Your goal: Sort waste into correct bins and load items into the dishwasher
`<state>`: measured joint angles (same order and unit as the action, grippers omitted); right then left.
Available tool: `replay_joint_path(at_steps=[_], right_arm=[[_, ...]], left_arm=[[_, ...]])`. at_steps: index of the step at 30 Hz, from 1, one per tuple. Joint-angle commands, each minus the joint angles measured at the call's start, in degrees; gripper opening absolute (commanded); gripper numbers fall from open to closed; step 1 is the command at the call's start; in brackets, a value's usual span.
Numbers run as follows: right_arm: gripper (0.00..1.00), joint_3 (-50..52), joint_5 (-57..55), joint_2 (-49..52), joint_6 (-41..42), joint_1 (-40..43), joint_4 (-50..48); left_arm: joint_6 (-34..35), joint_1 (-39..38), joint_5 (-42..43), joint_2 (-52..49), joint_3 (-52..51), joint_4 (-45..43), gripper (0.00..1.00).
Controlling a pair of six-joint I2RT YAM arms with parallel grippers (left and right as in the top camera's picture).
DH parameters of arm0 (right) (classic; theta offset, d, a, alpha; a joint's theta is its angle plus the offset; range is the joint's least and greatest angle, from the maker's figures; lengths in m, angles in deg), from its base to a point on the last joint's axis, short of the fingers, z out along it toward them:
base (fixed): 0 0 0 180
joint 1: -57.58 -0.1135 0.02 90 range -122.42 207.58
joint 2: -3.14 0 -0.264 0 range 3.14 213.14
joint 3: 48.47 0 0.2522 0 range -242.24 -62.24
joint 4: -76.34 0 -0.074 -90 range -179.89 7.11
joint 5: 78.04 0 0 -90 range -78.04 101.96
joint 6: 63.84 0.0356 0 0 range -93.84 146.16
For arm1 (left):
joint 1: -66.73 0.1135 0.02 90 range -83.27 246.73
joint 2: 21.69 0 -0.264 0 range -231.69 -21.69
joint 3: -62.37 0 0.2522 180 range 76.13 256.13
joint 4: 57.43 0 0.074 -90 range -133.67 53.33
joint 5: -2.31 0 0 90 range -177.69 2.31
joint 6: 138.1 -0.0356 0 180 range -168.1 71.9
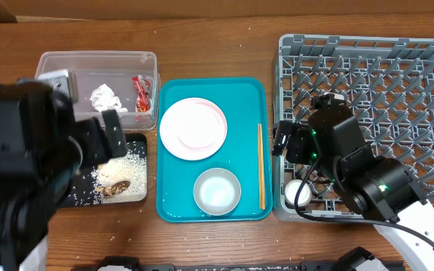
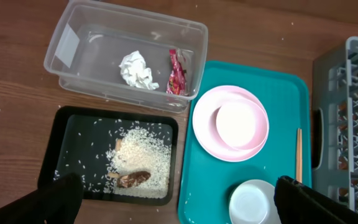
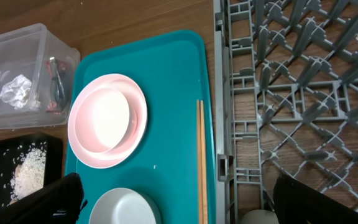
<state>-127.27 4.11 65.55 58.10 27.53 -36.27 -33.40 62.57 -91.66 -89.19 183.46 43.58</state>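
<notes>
- The left end effector (image 2: 176, 198) hangs at the left of the overhead view, above the black tray; its fingers stand wide apart with nothing between them.
- In the upper left, the clear tub (image 1: 96, 59) holds the tissue wad (image 1: 105, 96) and the red wrapper (image 1: 140, 92).
- Just below it, the black tray (image 2: 48, 168) holds the rice and brown food scraps (image 2: 135, 179), so the waste looks sorted (a few grains lie loose on the desk).
- In the centre, the teal tray (image 1: 247, 98) carries the plate (image 1: 193, 126), the bowl (image 1: 217, 190) and the chopsticks (image 1: 261, 165); these appear to be what is left to load.
- The cup (image 1: 298, 193) sits in the lower left corner of the dish rack (image 1: 398, 75), which is otherwise bare.
- The right end effector (image 3: 188, 202) hovers over the rack's left edge, fingers spread and empty.
</notes>
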Motion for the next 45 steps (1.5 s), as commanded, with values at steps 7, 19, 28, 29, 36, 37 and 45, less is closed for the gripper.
replay_joint_path(at_steps=[7,19,28,29,36,37,45], right_arm=[[1.00,-1.0,-0.7,1.3,0.5,-0.1,-0.2],[1.00,-1.0,-0.7,1.6,0.5,-0.1,-0.2],[1.00,-1.0,-0.7,1.6,0.5,-0.1,-0.2],[1.00,-1.0,-0.7,1.6,0.5,-0.1,-0.2],[1.00,-1.0,-0.7,1.6,0.5,-0.1,-0.2],[1.00,-1.0,-0.7,1.6,0.5,-0.1,-0.2],[1.00,-1.0,-0.7,1.6,0.5,-0.1,-0.2]], left_arm=[[-1.5,-0.3,-4.7,14.0,-15.4,-13.1,1.00],[-8.7,-0.3,5.5,41.7,-63.6,-58.6,1.00],[-8.7,-0.3,5.3,61.7,-84.6,-64.1,1.00],[-8.7,-0.3,5.3,63.3,-86.3,-64.7,1.00],[-7.9,-0.4,5.6,67.3,-96.0,-70.6,1.00],[-7.8,-0.4,5.6,67.3,-97.2,-71.6,1.00],[-7.8,-0.4,8.5,67.3,-107.1,-83.4,1.00]])
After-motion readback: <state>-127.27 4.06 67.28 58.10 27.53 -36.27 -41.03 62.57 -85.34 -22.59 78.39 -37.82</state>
